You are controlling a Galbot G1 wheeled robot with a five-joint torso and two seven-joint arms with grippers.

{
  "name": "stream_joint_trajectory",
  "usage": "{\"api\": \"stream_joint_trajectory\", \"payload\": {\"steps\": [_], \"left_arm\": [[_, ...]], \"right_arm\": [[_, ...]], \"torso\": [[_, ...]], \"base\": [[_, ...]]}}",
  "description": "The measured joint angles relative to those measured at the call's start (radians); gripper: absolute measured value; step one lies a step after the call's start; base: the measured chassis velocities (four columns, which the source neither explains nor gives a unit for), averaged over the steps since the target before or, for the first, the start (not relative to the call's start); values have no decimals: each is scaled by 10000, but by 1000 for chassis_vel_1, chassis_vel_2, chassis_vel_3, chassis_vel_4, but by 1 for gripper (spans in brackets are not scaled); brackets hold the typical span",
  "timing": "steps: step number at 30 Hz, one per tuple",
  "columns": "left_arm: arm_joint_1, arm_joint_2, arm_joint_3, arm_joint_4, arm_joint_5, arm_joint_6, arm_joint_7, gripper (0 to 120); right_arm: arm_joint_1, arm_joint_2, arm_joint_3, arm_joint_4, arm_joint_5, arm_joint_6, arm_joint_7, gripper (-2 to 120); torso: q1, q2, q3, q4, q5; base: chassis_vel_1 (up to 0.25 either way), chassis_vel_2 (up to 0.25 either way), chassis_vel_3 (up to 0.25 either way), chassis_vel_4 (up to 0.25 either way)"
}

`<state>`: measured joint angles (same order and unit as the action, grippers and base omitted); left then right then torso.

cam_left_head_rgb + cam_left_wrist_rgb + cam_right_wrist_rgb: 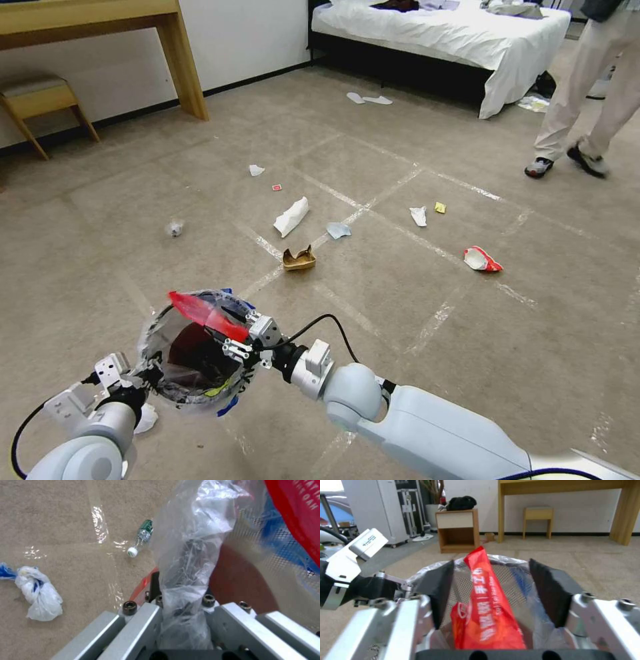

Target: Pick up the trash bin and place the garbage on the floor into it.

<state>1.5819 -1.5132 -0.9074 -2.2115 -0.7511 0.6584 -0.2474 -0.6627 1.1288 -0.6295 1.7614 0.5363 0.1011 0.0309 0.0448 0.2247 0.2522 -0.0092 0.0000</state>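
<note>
Red wrapper point(208, 315) lies slantwise across trash bin point(160, 360) rim.

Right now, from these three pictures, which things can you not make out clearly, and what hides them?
- Head view: much of the inside of the trash bin is hidden by the red wrapper and the right gripper.
- Left wrist view: the fingertips of the left gripper are covered by the crinkled liner.
- Left wrist view: the red wrapper's print is cut off by the edge.
- Head view: the small red scrap is too small to identify.

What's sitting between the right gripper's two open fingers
A red snack wrapper stands between the right gripper's open fingers, tilted over the trash bin's mouth, seen in the right wrist view.
</note>
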Motion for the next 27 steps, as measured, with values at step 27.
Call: {"api": "stream_joint_trajectory", "payload": {"steps": [27], "left_arm": [[87, 13, -71, -126, 40, -63, 76, 1]], "right_arm": [[-2836, 107, 6425, 2642, 1901, 1134, -542, 100]], "torso": [[0, -2, -1, -3, 3]], "base": [[0, 0, 0, 0]]}}
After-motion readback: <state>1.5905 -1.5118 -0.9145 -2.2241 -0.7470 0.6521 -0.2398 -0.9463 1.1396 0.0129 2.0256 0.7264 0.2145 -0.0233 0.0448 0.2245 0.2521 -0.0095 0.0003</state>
